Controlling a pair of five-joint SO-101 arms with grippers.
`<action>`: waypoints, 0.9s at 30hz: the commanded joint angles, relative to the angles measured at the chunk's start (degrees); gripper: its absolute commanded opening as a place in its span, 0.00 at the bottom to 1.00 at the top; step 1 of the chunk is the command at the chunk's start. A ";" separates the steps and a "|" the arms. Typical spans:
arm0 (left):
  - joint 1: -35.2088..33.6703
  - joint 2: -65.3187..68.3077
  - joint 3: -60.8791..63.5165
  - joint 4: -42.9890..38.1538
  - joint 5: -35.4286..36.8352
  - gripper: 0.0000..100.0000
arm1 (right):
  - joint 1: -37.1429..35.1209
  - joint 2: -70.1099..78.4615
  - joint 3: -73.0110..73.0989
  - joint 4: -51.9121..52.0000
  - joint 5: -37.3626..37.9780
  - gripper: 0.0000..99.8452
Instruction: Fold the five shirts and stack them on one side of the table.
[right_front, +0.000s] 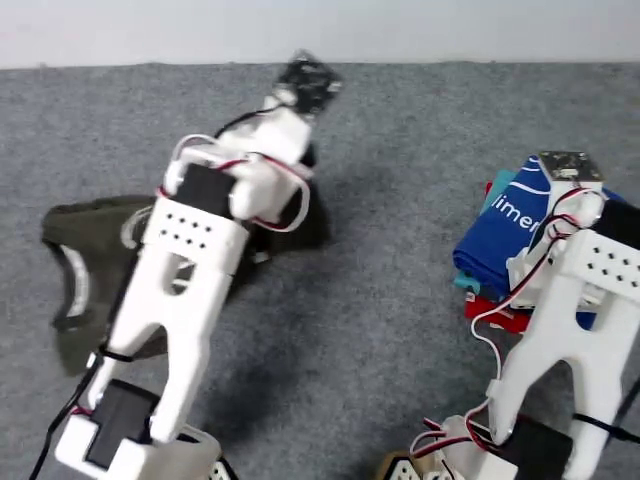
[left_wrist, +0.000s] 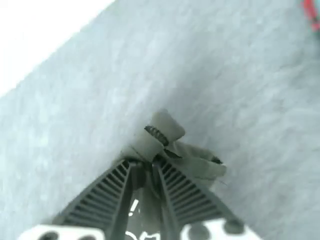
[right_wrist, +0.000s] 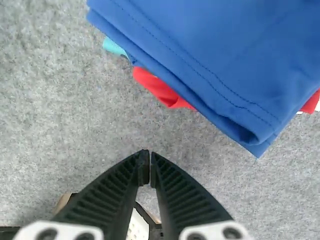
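- The tabletop (right_front: 400, 150) is covered in a grey, carpet-like surface and has the two arms side by side at its near edge.
- The left arm (right_front: 190, 270) stretches from the near left corner toward the far middle of the tabletop.
- The left arm's fingers (left_wrist: 145, 167) are pinching a bunched fold of the dark olive shirt (left_wrist: 172, 147). The cloth sticks out just past the tips.
- In the high view, the rest of the dark olive shirt (right_front: 85, 250) lies unfolded on the left side of the tabletop. Its pale-edged neckline faces left, and part of the cloth runs under the left arm toward the middle.
- The right arm (right_front: 570, 320) stands at the near right, with its wrist over the stack of folded shirts on the right side.
- The right arm's fingers (right_wrist: 149, 159) are pressed together with nothing between them. They hang over bare grey surface just beside the stack's edge.
- The stack has a blue shirt (right_front: 500, 235) on top.
- A teal shirt (right_wrist: 114, 48) peeps out beneath the blue shirt, and a red shirt (right_wrist: 160, 87) shows at the lower edge.
- The folded stack and the dark olive shirt lie well apart, on opposite sides of the tabletop.
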 joint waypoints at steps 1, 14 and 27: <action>5.36 -0.26 -5.85 -1.49 0.53 0.02 | -0.31 -2.95 -0.44 2.24 -0.35 0.01; 5.19 -0.88 -4.53 -1.49 9.05 0.19 | -0.31 -2.95 -0.35 2.33 -0.44 0.01; -6.68 -0.53 -5.23 17.23 8.18 0.19 | -0.31 -2.95 4.57 2.33 -0.44 0.01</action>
